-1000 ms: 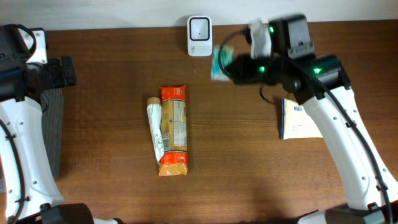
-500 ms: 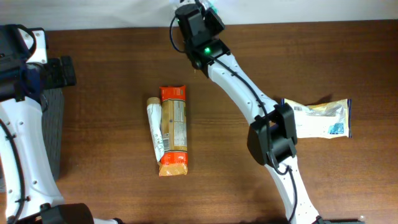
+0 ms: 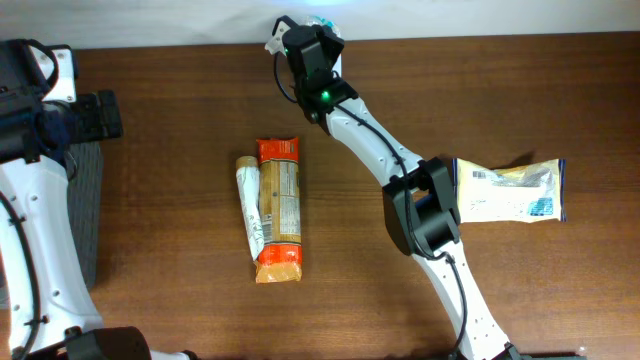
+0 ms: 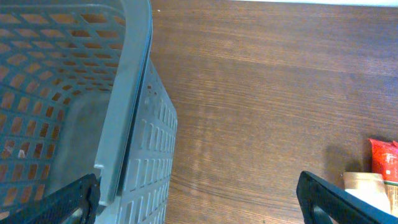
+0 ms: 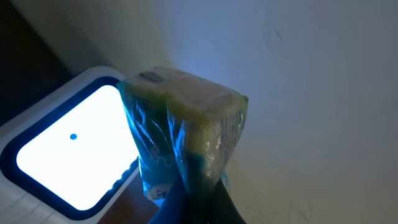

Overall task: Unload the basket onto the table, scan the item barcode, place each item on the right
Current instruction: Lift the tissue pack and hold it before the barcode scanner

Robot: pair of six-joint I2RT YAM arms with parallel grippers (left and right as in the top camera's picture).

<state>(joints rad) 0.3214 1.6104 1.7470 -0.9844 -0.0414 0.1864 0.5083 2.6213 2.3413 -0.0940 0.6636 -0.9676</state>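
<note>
We hold the small packet (image 5: 180, 118) at the top edge of the overhead frame, clamped in our right gripper (image 5: 193, 202) just beside the lit scanner (image 5: 68, 155).
On the wooden table (image 3: 170, 120) the grey basket (image 4: 130, 93) sits at far left, and our left gripper (image 4: 198, 183) beside it is spread wide, holding nothing. At right the arm partly covers a white pouch (image 3: 510, 190). At centre lie an orange bag (image 3: 280, 210) and a tube (image 3: 250, 210) touching it, both well apart from the scanner.
</note>
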